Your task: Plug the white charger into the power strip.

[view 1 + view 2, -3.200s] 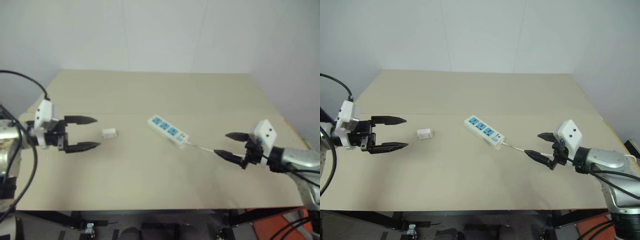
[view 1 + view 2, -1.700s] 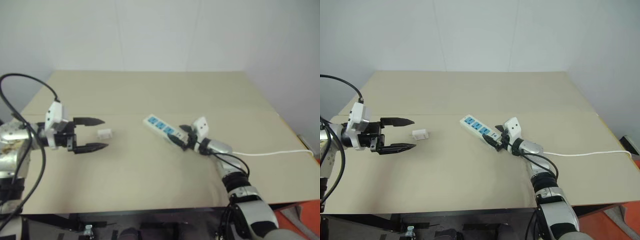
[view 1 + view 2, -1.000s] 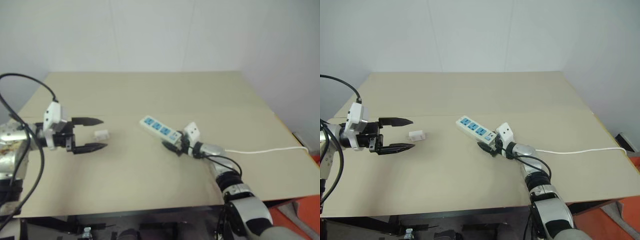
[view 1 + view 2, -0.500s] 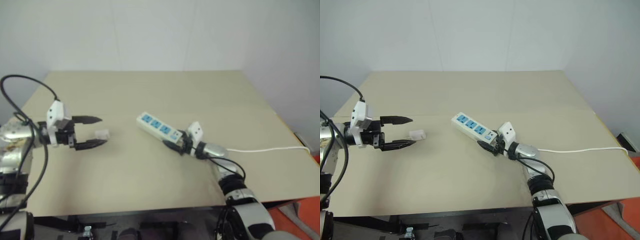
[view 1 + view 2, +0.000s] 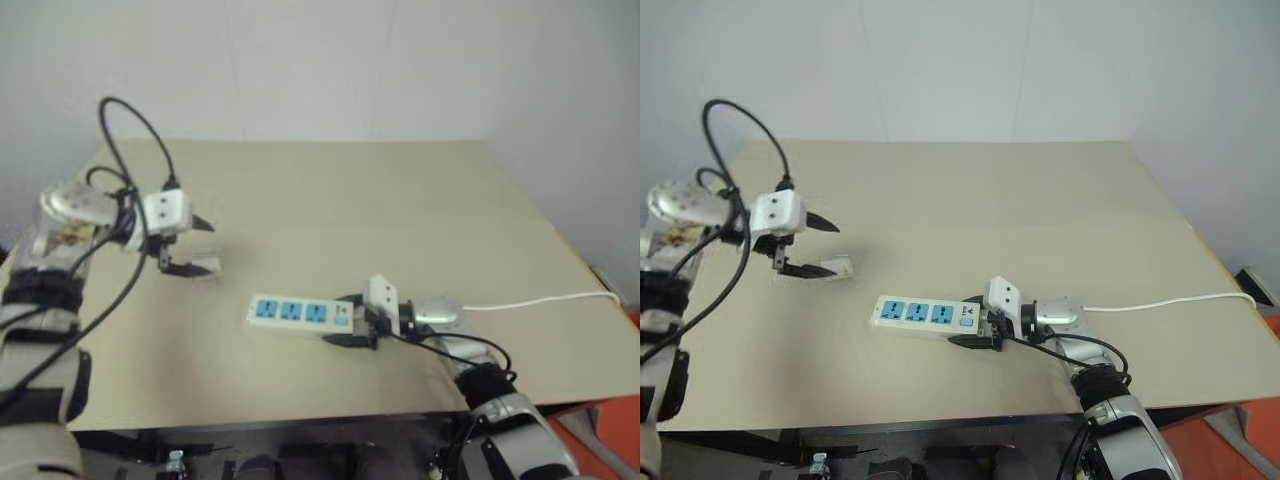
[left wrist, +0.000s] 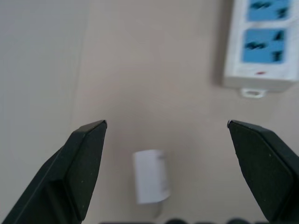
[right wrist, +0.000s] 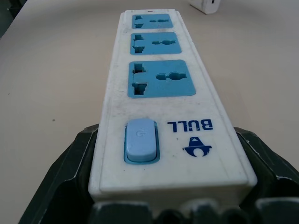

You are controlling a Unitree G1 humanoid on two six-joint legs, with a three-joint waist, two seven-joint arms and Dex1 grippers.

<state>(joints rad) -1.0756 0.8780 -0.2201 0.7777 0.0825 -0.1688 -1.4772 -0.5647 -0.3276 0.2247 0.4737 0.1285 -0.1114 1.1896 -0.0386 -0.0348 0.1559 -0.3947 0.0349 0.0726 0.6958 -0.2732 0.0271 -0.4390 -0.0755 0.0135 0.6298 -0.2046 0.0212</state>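
The right gripper [image 5: 978, 331] clamps the switch end of the power strip [image 5: 923, 314], one black finger [image 7: 63, 172] against each long side, as the right wrist view shows. The power strip lies flat on the bench [image 5: 970, 215] near its front edge, roughly parallel to that edge, with three blue socket faces turned up and the pale blue switch [image 7: 140, 139] nearest the gripper. A thin white cord [image 5: 1180, 300] runs from behind the right gripper toward the bench's right edge. Farther back, toward the left edge, the left gripper [image 5: 820, 245] stands with its fingers [image 6: 81, 163] spread wide, angled down at the bench. The white charger [image 5: 839, 267] lies on the bench between the two fingertips, touching neither in the left wrist view, and well apart from the power strip's free end.
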